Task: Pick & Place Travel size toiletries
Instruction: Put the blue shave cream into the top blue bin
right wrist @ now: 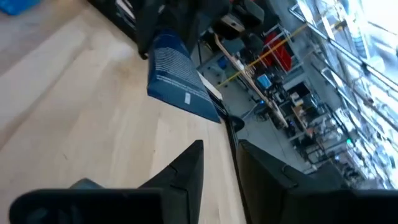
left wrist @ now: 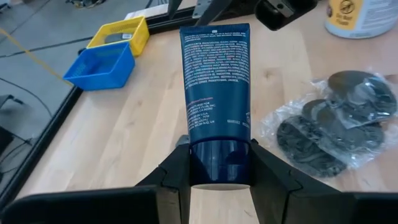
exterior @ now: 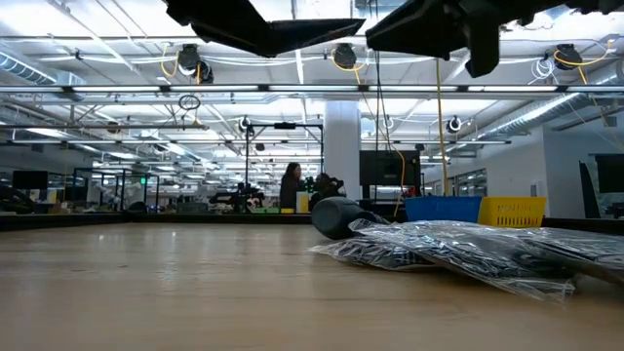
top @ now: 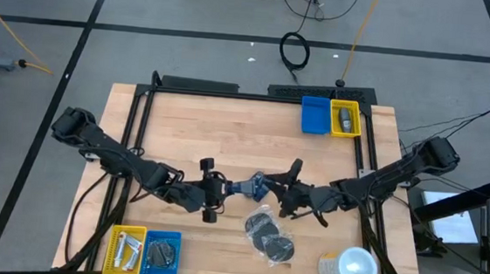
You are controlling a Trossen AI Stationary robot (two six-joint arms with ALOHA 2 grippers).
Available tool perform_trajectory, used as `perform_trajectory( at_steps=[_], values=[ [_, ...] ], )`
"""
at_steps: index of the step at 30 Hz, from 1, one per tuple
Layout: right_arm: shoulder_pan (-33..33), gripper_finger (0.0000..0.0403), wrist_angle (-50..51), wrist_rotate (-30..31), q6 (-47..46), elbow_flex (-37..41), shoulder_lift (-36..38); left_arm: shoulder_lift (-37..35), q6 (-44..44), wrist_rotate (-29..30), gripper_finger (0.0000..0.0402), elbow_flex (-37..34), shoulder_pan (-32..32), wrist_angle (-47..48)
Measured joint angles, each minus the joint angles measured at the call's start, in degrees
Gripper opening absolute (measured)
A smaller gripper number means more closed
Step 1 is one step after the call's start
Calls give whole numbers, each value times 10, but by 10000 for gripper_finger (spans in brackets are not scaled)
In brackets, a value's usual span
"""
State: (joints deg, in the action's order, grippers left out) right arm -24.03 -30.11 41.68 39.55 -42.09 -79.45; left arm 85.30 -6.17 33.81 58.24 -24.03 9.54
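A wooden table (top: 228, 127) carries a blue bin (top: 315, 114) and a yellow bin (top: 345, 119) side by side at its far right corner, and another yellow bin (top: 126, 250) and blue bin (top: 162, 256) at its near left edge. A large white-lidded cup (top: 350, 268) lies near the near right corner, and a person (exterior: 291, 187) shows in the room beyond

Overhead, table-level and wrist cameras share the table (top: 228, 127) (wrists nearest).
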Motion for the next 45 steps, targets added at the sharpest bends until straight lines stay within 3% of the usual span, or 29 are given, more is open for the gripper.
perform_trajectory(
  at_steps=[13,20,30,38,42,45],
  values=[
    [-17,149,-16,0,62,0,0,0,-3,-31,108,0,3,-28],
    [-17,152,-14,-44,66,0,0,0,-6,-86,108,0,24,-44],
    [-19,112,-26,-43,71,0,0,0,-22,-122,108,0,51,-44],
    [-19,10,-17,-43,51,0,0,-1,-24,-130,108,0,58,-54],
    [-19,3,-17,-42,32,0,0,-1,-24,-129,109,0,57,-53],
    [-19,2,-17,-39,25,0,0,-1,-22,-124,142,0,57,-53]
  ],
)
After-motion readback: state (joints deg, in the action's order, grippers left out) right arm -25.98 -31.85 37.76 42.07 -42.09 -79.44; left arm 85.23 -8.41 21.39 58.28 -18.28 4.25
